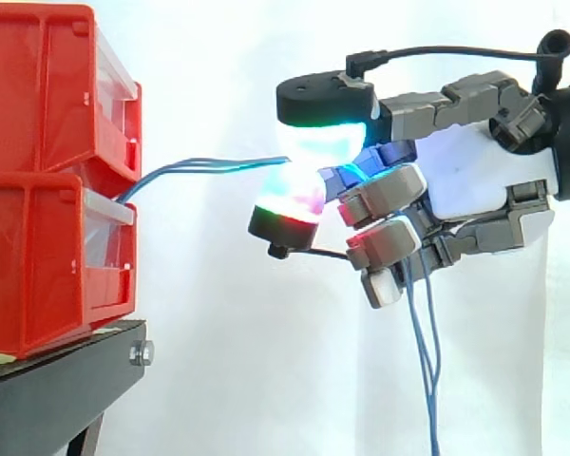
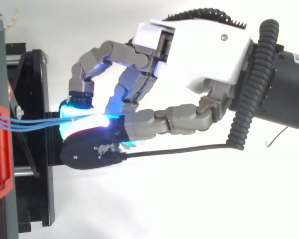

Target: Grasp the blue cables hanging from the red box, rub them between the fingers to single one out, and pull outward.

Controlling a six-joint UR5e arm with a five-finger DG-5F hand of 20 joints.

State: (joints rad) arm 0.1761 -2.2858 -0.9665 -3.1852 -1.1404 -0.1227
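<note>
Thin blue cables run from the gap between the stacked red bins across to my hand. In the top view they leave the red bin's edge as a few strands and end between my glowing fingertips. The thumb pad above and a finger pad below pinch the strands, fingers curled. From the curled fingers the cables' loose ends hang straight down. The stretch between bin and hand is nearly level and close to taut.
The red bins stand on a black stand at the left, before a white curtain. A metal bolt sits at the stand's corner. Open space lies between the bins and my hand.
</note>
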